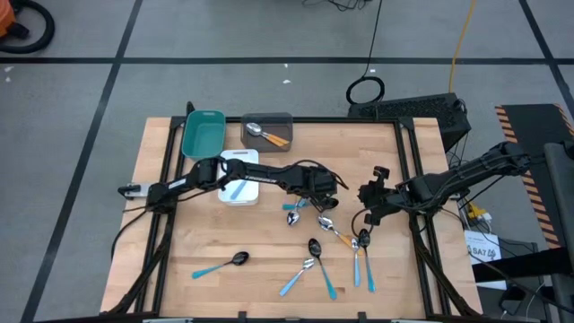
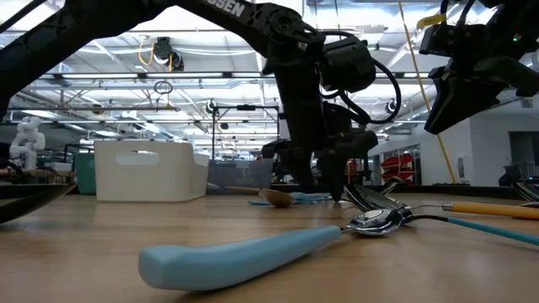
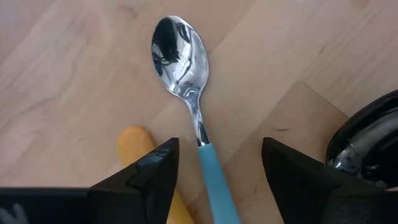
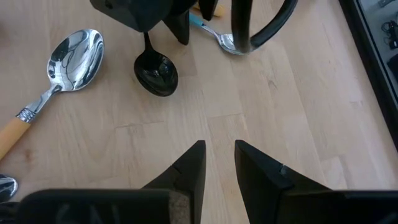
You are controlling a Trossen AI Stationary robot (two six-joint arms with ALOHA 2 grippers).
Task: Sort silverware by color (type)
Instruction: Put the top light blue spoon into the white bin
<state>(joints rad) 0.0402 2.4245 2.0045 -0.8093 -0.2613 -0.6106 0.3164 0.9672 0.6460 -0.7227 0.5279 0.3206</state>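
Left pincer [image 3: 214,171] at frame centre, fingers spread, holding nothing, straddles blue-handled spoon [image 3: 186,81] lying flat on desk [image 3: 56,74]; handle runs back between fingers. Right pincer [image 4: 217,163] near, narrowly parted, empty.

A light-blue spoon handle [image 2: 253,252] lies across the wooden tabletop [image 2: 76,244] in the foreground, its shiny bowl [image 2: 379,220] farther back. Behind it the left gripper [image 2: 324,189] reaches down to the surface among more spoons. A white tray [image 2: 147,170] stands farther back. The right gripper [image 2: 463,88] hangs above the tabletop.
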